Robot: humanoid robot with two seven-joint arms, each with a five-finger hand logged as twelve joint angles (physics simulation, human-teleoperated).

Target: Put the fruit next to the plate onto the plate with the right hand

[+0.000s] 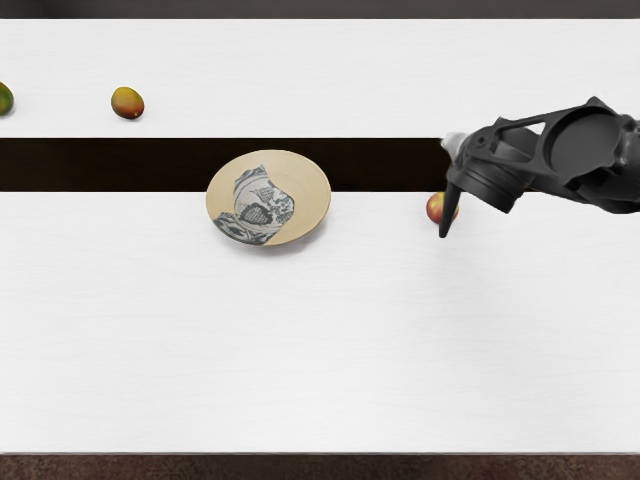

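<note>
Red fruit (434, 207) half covered, arm (600, 150) cropped
The right hand (480, 172) covers the right side of the red fruit, and whether it touches cannot be told; the left edge cuts a green fruit (3, 98), the right edge the arm

Matt white table (300, 350), smooth tan plate (308, 183), matt black plastic-looking hand (488, 176)

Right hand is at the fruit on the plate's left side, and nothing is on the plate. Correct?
One thing is off: the fruit at the right hand lies on the right side of the plate, not its left, as the head view shows. The rest holds: no fruit is on the plate.
</note>
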